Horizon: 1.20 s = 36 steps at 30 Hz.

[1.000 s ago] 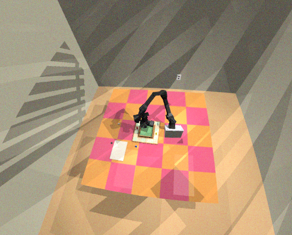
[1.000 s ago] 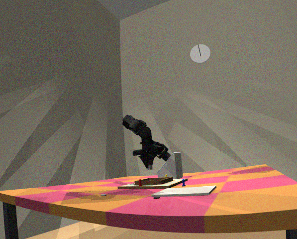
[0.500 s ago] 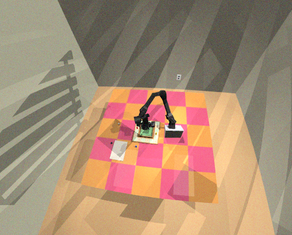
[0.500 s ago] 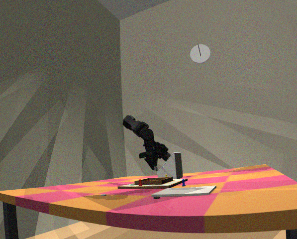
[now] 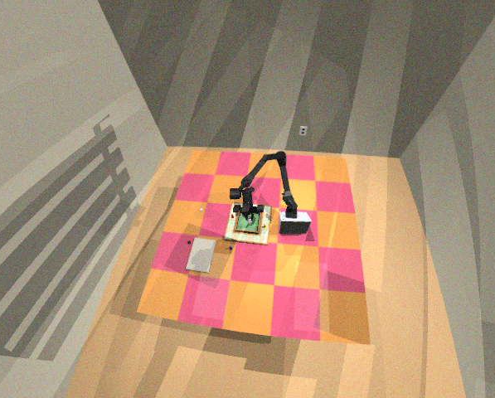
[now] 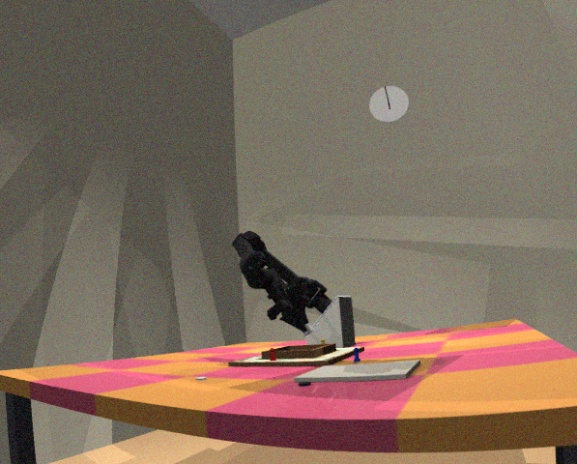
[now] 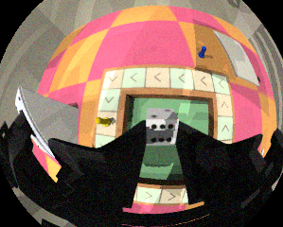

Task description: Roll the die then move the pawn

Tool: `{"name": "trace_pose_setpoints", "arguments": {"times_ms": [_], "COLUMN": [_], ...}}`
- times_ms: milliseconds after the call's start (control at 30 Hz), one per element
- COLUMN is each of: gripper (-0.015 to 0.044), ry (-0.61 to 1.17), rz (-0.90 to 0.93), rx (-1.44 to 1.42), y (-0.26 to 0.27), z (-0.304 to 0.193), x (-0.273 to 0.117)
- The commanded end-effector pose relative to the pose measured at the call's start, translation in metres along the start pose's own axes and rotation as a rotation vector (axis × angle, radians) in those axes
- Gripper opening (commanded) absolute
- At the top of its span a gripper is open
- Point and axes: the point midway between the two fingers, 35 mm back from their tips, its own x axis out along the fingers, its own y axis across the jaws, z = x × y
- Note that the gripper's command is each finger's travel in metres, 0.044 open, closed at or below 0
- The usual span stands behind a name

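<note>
My gripper [image 5: 249, 221] [image 7: 160, 124] is shut on the grey-white die [image 7: 161, 127], held over the green-floored tray [image 5: 247, 232] [image 6: 298, 352] [image 7: 171, 92]. The die's near face shows two rows of black pips in the wrist view. The tray sits in the middle of the game board [image 5: 245, 239] [image 6: 248, 362] [image 7: 158, 77], ringed by arrow squares. The red pawn [image 5: 232, 215] [image 6: 272, 354] stands on the board's left side in the top view; the arm hides it in the wrist view. The yellow pawn [image 5: 264, 225] [image 6: 323, 341] [image 7: 102, 121] is on the opposite side.
A blue pawn [image 5: 230, 248] [image 6: 357, 354] [image 7: 203, 51] stands off the board, near a flat grey slab [image 5: 201, 255] [image 6: 358, 370] [image 7: 238, 57]. A small black disc [image 5: 189, 242] [image 6: 304, 384] and a small white disc [image 5: 201, 209] [image 6: 201, 378] lie on the table. The arm's box-shaped base [image 5: 294, 225] is beside the board.
</note>
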Motion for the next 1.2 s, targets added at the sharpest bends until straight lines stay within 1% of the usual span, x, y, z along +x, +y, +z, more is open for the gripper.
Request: {"name": "trace_pose_setpoints", "arguments": {"times_ms": [0,167,300,433,500,1167], "gripper": [0.0000,0.0000,0.0000,0.0000,0.0000,0.0000], "ry": [-0.132,-0.275,-0.293,-0.293,-0.293,-0.287], "rz": [-0.028,-0.090,-0.101,-0.102,-0.102,-0.100], "rx": [-0.018,-0.039,-0.042,-0.042,-0.042,-0.045], "y": [0.001,0.001,0.000,-0.007,-0.007,-0.005], "z": [0.001,0.000,-0.001,-0.002,-0.003,-0.004], "x": [0.001,0.000,-0.003,-0.043,-0.051,-0.048]}}
